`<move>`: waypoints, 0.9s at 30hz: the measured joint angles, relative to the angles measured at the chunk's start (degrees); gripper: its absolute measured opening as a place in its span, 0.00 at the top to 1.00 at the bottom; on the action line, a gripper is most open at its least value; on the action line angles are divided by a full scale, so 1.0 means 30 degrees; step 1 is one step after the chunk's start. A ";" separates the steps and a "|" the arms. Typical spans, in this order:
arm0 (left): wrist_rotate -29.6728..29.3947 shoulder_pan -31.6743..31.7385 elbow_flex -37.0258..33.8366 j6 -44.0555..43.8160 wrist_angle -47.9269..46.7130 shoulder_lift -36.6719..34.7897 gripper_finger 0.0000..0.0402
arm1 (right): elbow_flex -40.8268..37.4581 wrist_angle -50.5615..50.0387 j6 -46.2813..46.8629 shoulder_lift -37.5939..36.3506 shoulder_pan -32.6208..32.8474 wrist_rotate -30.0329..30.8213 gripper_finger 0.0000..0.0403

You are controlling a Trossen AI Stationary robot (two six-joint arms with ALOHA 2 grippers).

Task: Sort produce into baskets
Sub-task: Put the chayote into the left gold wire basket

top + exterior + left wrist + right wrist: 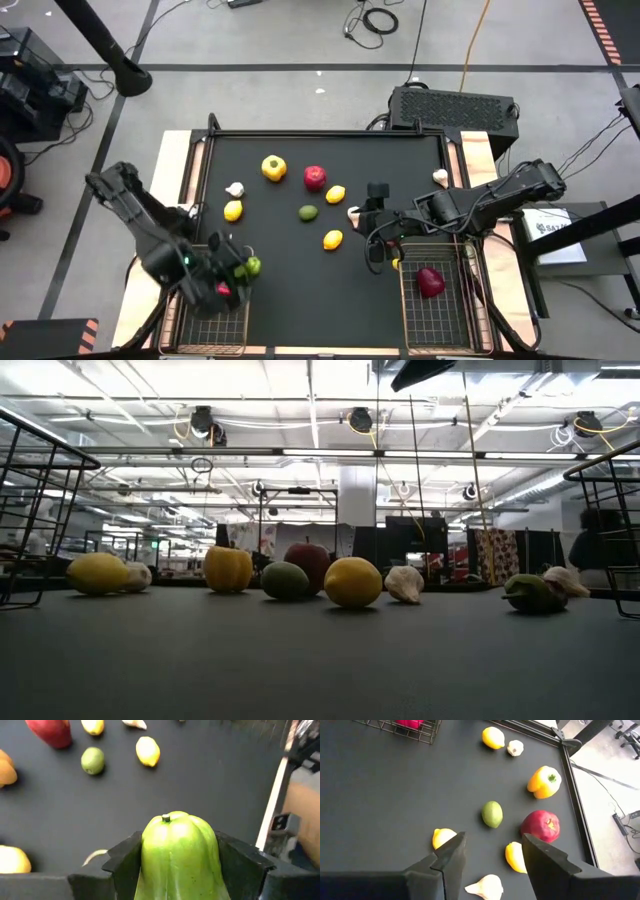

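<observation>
Nearest the front edge of the bench [300,300], the left hand [238,268] is clamped on a green pepper [179,855], above the left basket [210,325], which holds a pink-red piece. Level with it, the right basket [440,310] holds a red pepper [430,282]. Just beyond that basket, the right hand [492,857] hangs with fingers apart, empty, over a garlic bulb [486,887]. Farther from that basket lie lemons [333,240], a lime [308,212], an apple [314,178] and a yellow pepper [273,168].
</observation>
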 joint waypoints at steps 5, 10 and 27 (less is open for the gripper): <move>-0.1466 -0.1802 -0.0001 -0.3196 -0.0538 0.0902 0.42 | 0.0000 -0.0001 0.0086 0.0000 0.0005 0.0000 0.55; -0.4079 -0.3787 -0.0001 -0.6618 -0.0899 0.2038 0.42 | 0.0000 -0.0033 0.0240 0.0000 0.0018 -0.0080 0.55; -0.5766 -0.4302 0.0020 -1.0617 -0.2029 0.5369 0.42 | 0.0000 -0.0262 -0.0053 0.0000 0.0027 -0.1100 0.55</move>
